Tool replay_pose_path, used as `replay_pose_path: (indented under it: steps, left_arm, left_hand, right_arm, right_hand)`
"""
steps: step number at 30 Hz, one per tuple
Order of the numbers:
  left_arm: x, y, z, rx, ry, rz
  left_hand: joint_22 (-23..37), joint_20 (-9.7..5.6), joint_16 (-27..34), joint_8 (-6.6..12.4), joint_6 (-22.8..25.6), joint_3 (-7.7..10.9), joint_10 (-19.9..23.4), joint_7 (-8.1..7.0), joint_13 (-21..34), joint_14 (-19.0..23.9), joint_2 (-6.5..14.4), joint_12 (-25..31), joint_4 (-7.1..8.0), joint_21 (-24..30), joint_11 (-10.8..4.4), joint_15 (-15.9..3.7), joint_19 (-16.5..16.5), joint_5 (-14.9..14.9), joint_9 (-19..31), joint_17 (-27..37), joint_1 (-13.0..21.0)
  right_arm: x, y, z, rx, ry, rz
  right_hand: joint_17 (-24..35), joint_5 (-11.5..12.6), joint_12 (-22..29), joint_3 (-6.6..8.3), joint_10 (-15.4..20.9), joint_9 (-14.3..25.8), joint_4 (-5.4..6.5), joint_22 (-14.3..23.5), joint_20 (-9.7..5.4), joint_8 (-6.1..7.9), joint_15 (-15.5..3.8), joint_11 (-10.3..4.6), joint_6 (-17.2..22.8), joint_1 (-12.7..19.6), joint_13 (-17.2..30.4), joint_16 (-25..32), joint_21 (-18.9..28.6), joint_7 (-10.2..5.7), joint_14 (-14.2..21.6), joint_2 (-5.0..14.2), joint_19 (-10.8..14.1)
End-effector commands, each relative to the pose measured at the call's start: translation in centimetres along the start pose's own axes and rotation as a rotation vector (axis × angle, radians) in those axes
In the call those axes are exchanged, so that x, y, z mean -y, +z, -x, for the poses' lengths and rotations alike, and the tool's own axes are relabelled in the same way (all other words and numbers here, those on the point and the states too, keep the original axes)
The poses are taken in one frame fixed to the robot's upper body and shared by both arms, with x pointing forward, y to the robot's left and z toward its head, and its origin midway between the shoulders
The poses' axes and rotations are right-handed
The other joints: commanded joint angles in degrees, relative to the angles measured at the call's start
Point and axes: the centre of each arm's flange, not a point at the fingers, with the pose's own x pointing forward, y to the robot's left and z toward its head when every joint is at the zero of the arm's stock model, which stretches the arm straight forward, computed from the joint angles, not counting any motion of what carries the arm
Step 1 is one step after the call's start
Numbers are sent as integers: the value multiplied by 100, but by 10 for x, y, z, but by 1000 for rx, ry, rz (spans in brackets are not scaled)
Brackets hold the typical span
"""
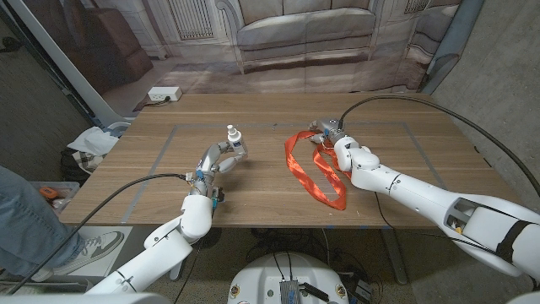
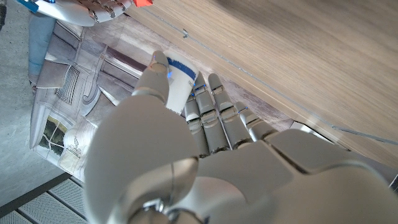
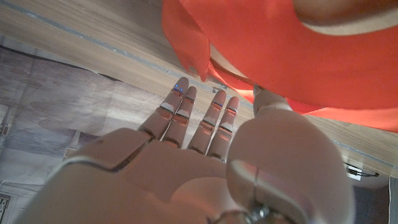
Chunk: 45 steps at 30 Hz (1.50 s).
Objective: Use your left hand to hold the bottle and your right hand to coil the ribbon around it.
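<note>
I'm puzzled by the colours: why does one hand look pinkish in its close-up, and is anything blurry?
Right wrist view: the orange ribbon, close and blurred, tints the right hand pink. Left wrist view: the left hand looms soft-focused before the bottle. Head view: evenly lit, sharp.

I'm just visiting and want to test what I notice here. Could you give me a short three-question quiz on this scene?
1. True or false: the left hand grips the white bottle.
2. What colour is the ribbon?
3. The ribbon is: A) coiled around the bottle, B) lying looped on the wooden table by the right hand, C) on the floor.

Key: 1 true; 2 orange-red; 3 B.
</note>
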Motion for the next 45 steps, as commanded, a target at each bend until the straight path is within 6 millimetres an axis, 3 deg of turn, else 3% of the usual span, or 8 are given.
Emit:
replay_pose_path:
  steps: [1,5,12,18,21,24,27,45]
  left_arm:
    - [1,-2,1,-6,3,13]
    - [2,-2,1,-5,2,14]
    - [3,-1,1,-4,5,18]
    - [5,-1,1,-5,5,27]
    - [6,-1,1,-7,6,32]
    - [6,0,2,-8,6,35]
    - [7,0,2,-8,8,36]
    - [8,8,-6,14,-2,31]
  left_hand:
    - [13,46,0,144,798,928,889,-296,1325,-38,155,197,883,-3,-836,-400,28,32,19,31,80]
    - [13,49,3,152,806,941,888,-290,1343,-35,152,191,885,-4,-831,-403,24,32,25,32,69]
    - [14,56,0,156,809,963,886,-301,1370,-44,146,181,886,-4,-841,-402,20,32,27,31,54]
    - [14,57,1,160,811,982,897,-302,1390,-42,141,178,885,-3,-847,-406,19,33,30,31,44]
    - [14,67,-2,158,795,1001,901,-295,1410,-54,143,174,888,-3,-854,-399,16,34,34,32,33]
    - [14,66,1,159,793,1012,908,-297,1423,-48,138,173,888,-2,-841,-402,17,34,37,32,25]
    - [15,69,3,163,797,1021,912,-299,1433,-43,134,171,886,-1,-852,-408,18,34,40,31,21]
    - [15,66,4,172,811,1081,922,-297,1498,-40,109,154,877,1,-859,-411,19,35,38,30,-9]
  right_arm:
    - [-8,-6,-5,-12,-5,22]
    - [-12,-13,-7,-22,-16,33]
    - [-16,-19,-8,-20,-41,43]
    - [-15,-20,-6,1,-97,43]
    - [-13,-19,-5,15,-125,42]
    - [-9,-18,-4,28,-158,35]
    - [-3,-16,-2,42,-195,20]
    - [53,-7,34,137,-435,-80]
  right_hand:
    - [-3,-8,134,-60,626,29,22,34,-501,136,-674,-5,552,115,36,70,139,-6,412,82,317]
    - [-8,-26,204,-55,1153,38,20,60,-600,232,-765,-12,1081,201,33,111,267,-17,888,176,586]
    - [7,-25,273,-29,1597,42,17,81,-740,252,-843,-10,1346,282,43,130,388,-16,1241,260,816]
    - [13,-30,371,15,2188,77,-20,113,-804,369,-909,-11,1779,455,61,99,515,-12,1600,320,988]
    - [38,-39,413,19,2500,112,-6,126,-812,475,-936,-8,2051,519,69,92,527,-9,1804,358,919]
    - [60,-44,467,5,2713,117,-4,121,-780,511,-941,-6,2140,564,107,135,434,-8,2025,359,643]
    - [40,-43,515,-13,2822,120,-6,119,-747,532,-940,-2,2200,578,157,72,383,-7,2014,320,489]
    - [96,-10,596,-12,2943,185,-37,101,-542,620,-990,9,2341,713,270,28,248,3,2008,317,123]
